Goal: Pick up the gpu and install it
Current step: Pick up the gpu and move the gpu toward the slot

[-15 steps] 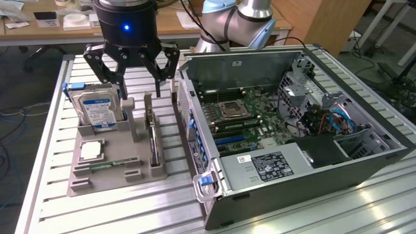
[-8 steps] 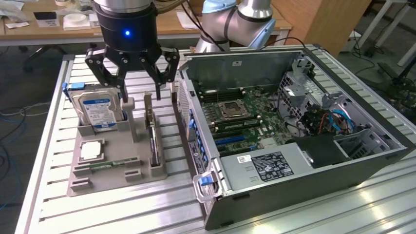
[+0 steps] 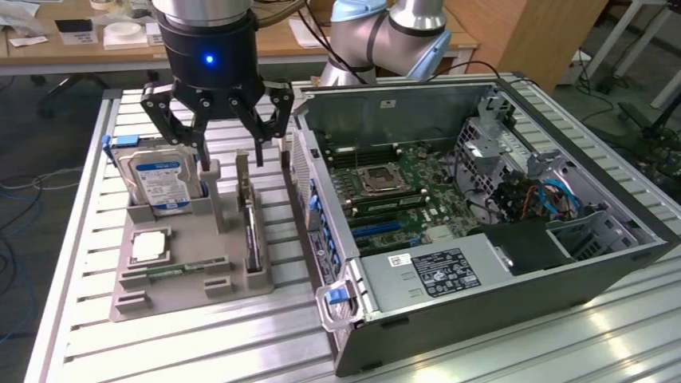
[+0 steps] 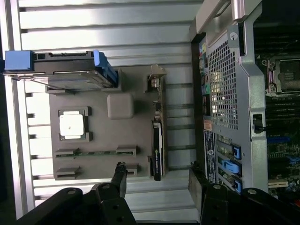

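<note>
Standing edge-on in a slot of the grey holder tray (image 3: pixel 171 302), the gpu (image 3: pixel 251 235) is the first item for you to log: a thin black card, left of centre in the exterior view, its silvery end bracket at the far end. In the wrist view the gpu (image 4: pixel 158 140) shows as a narrow dark strip along the edge of the tray (image 4: pixel 136 136) nearest the computer case (image 4: pixel 225 93).

Gripper (image 3: pixel 229 148): you find it in the upper left of the exterior view, above the far end of the tray, fingers (image 3: pixel 198 152) spread apart with nothing held. In the wrist view the gripper (image 4: pixel 157 174) has the card's near end in line with the gap between its two fingers (image 4: pixel 120 173).

Other tray contents, toward the exterior view's left:
- hard drive (image 3: pixel 159 179), blue-labelled, upright at the far corner, beside one finger.
- square processor chip (image 3: pixel 147 246), lying flat.
- green memory stick (image 3: pixel 181 270), on edge in a near slot.

Computer case (image 3: pixel 479 297): lying open on its side just beside the tray on the exterior view's right, motherboard (image 3: pixel 415 199) exposed, with an empty processor socket (image 3: pixel 381 179).

Slatted aluminium table (image 3: pixel 213 347): carries both tray and case.
</note>
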`<action>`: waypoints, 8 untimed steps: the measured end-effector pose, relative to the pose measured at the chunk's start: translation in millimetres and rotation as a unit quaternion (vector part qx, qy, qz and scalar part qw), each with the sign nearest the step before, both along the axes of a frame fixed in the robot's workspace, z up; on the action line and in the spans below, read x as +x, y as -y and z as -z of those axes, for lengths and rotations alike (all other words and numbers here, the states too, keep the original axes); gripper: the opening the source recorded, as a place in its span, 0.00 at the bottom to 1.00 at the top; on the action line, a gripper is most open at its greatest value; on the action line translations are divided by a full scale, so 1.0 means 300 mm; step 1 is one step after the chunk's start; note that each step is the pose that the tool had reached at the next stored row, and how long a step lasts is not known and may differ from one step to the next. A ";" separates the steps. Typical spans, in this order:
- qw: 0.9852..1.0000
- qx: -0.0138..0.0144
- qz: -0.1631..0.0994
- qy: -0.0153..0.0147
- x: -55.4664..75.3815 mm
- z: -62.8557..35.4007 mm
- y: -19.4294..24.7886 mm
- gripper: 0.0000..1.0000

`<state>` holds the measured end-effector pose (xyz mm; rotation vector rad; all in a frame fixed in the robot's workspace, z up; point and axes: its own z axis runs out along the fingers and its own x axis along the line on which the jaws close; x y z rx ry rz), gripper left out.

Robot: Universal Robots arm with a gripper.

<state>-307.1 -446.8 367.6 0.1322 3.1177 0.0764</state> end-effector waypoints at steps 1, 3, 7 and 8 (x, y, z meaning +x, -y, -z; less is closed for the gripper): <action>1.000 0.000 0.000 0.000 0.000 0.000 0.000 0.65; 1.000 0.000 0.000 0.000 0.000 0.000 0.000 0.65; 1.000 0.000 0.000 0.000 0.000 0.002 0.000 0.65; 1.000 0.000 0.000 0.000 0.000 0.004 0.000 0.65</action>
